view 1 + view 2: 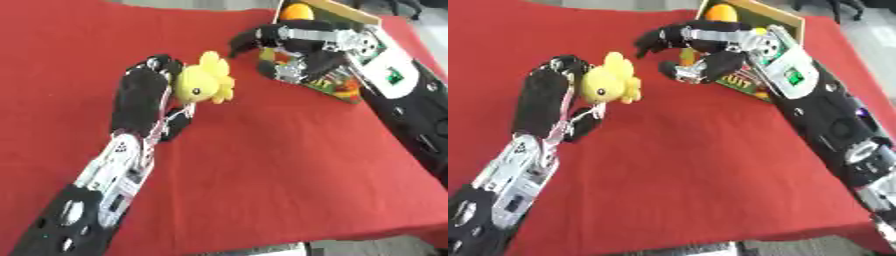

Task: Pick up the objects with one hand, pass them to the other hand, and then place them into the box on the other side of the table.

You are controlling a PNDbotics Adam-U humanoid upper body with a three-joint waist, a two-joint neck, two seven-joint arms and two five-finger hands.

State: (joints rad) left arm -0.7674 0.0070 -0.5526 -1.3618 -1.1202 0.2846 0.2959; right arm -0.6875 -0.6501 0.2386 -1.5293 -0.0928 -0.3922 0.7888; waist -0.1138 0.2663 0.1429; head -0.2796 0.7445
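Yellow plush duck (205,82), dark eye, held aloft

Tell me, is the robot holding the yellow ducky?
Yes. The left hand has its fingers curled around the yellow duck toy, held above the red table.

We see a yellow toy (205,83) with a dark eye held above a red cloth (262,175). Both hands (144,95) (697,47) are black with silver parts. At the cloth's far edge, the box (750,30) looks green-printed, holding something orange (721,12).
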